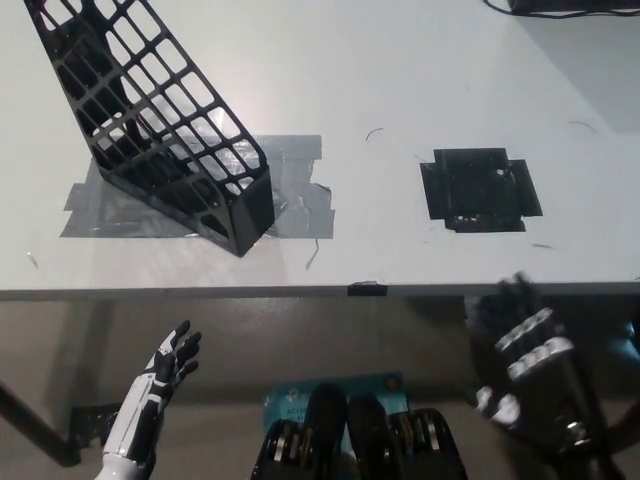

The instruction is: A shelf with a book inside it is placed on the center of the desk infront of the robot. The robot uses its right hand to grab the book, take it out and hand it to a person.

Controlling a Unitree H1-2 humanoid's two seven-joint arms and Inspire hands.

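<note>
One black lattice shelf (160, 130) stands on one white desk (420, 90), beside one patch of grey tape (290, 195) and one black tape square (480, 190); two robot hands visible.

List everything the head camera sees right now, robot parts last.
Shelf: one, black wire mesh, upper left of the desk, standing on the tape; no book visible in it.
Grey tape patch: one, under and beside the shelf.
Black tape square: one, right of centre.
Desk: one, white.
Cable: one, black, top right edge.
Left robot hand: white, open, lower left, below the desk edge.
Right robot hand: black, open, lower right, below the desk edge.
</note>
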